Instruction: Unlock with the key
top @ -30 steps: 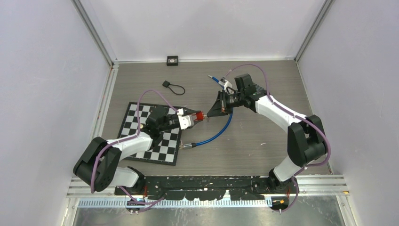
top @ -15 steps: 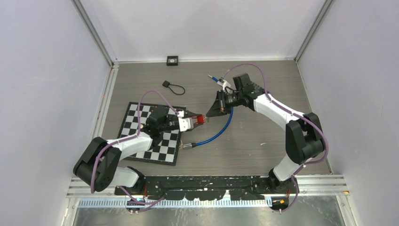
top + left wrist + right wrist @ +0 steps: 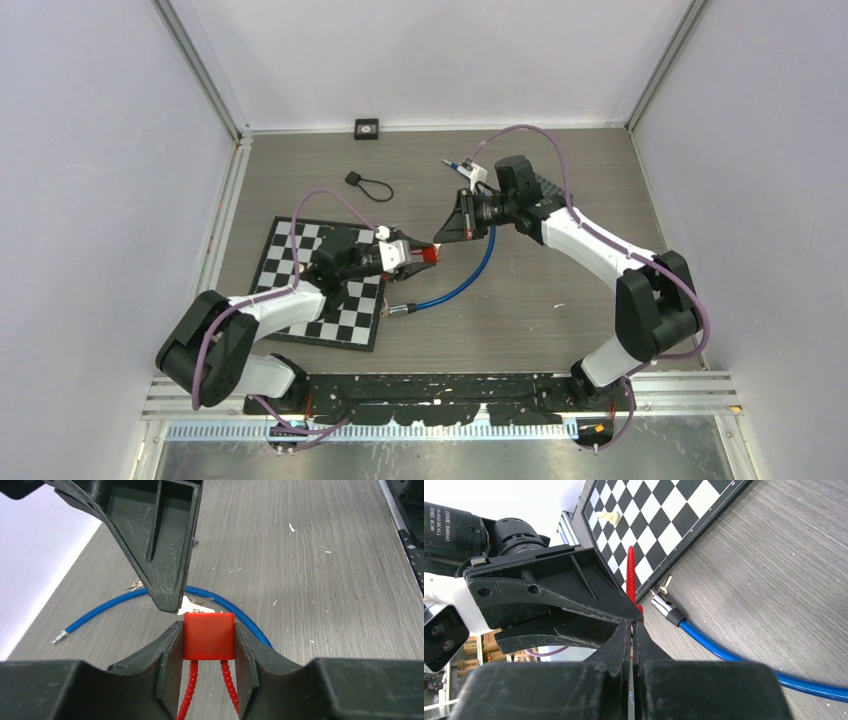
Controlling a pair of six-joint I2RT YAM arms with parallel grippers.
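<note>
My left gripper (image 3: pixel 209 632) is shut on the red lock (image 3: pixel 209 636), a small square body with a red beaded cable (image 3: pixel 187 692) trailing back between the fingers. The lock (image 3: pixel 428 256) is held well above the table, right of the chessboard. My right gripper (image 3: pixel 440 240) points at it from the right with its jaws pressed together on the thin silver key (image 3: pixel 197 604). The key's tip sits at the lock's far face. In the right wrist view the shut gripper (image 3: pixel 631 626) meets the left gripper (image 3: pixel 549 600), and the key blade hardly shows.
A blue cable (image 3: pixel 465 285) curves on the table under both grippers, its metal end (image 3: pixel 663 605) beside the chessboard (image 3: pixel 300 300). A white chess piece (image 3: pixel 610 516) stands on the board. A black looped tag (image 3: pixel 365 183), the blue cable's other end and a black square (image 3: pixel 367 128) lie farther back.
The right gripper has shifted a little left and up, closing the gap to the lock. The left gripper has dipped slightly with the lock still in its grip.
</note>
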